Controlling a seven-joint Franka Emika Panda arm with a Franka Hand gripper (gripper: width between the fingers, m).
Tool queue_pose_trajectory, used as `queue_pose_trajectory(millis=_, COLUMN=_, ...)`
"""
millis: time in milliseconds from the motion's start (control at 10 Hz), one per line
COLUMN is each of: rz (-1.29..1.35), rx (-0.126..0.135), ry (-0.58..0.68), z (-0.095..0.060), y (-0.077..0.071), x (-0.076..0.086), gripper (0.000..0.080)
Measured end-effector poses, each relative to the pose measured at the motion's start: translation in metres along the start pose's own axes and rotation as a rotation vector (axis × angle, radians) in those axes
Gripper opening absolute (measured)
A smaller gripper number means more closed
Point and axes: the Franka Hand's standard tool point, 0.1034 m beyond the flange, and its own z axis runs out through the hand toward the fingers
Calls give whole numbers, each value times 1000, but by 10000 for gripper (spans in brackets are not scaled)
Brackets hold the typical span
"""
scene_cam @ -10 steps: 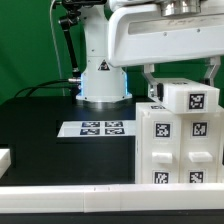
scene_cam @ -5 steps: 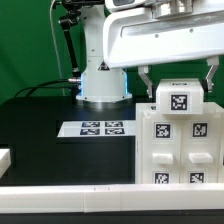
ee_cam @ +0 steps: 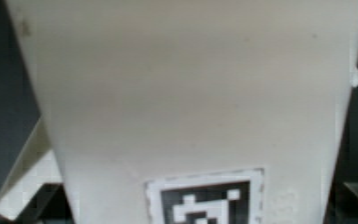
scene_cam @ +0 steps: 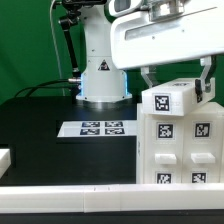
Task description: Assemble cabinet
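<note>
The white cabinet body (scene_cam: 180,150) stands at the exterior view's right, with several tags on its front compartments. A white tagged block (scene_cam: 168,101) sits slightly tilted right above its top. My gripper (scene_cam: 178,84) hangs over it with a finger down each side of the block, shut on it. In the wrist view the block's white face (ee_cam: 185,100) fills the picture, with its tag (ee_cam: 211,203) at the edge. Dark fingertips (ee_cam: 30,203) show at both sides. I cannot tell whether block and cabinet touch.
The marker board (scene_cam: 100,128) lies flat on the black table in front of the robot base (scene_cam: 103,85). A small white part (scene_cam: 5,158) sits at the exterior view's left edge. A white rail (scene_cam: 90,196) runs along the table's front.
The block has turned above the cabinet top and now sits tilted. The cabinet body has shifted slightly to the exterior view's right.
</note>
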Motion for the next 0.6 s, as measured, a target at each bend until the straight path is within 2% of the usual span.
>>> queue_pose_trajectory(millis=300, rz=138, rx=1, ry=0, z=0, y=0, x=1, gripper=564)
queue_pose_trajectory(millis=400, rz=267, rx=11, ry=-3, z=-1, y=0, x=1, gripper=564)
queue_pose_trajectory(millis=600, rz=438, rx=12, ry=-14, z=-2, y=1, x=1, gripper=564)
